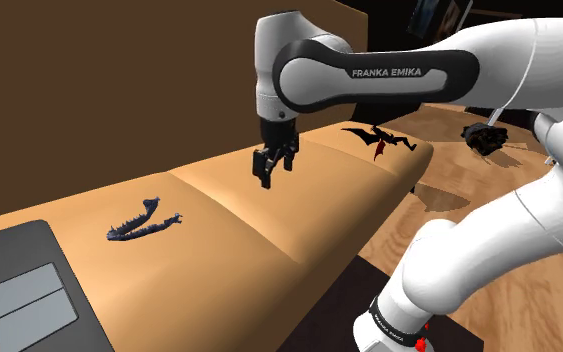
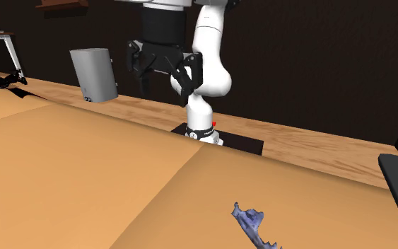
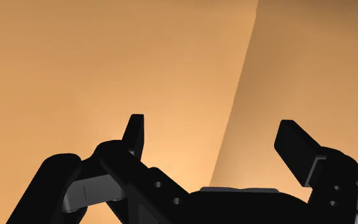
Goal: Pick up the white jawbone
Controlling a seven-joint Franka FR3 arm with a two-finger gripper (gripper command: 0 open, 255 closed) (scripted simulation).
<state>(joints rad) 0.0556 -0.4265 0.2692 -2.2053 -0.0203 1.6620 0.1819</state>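
A long tan seat made of soft pads runs in front of a brown back wall. The jawbone lies flat on the seat. It looks dark blue-grey here, not white. The gripper hangs in the air, up and to the shoulder view's right of the jawbone, well apart from it. Its two black fingers stand wide apart and hold nothing. A grey laptop sits on the other side of the jawbone, near it. A black bat toy lies far from the jawbone, past the gripper, at the seat's end.
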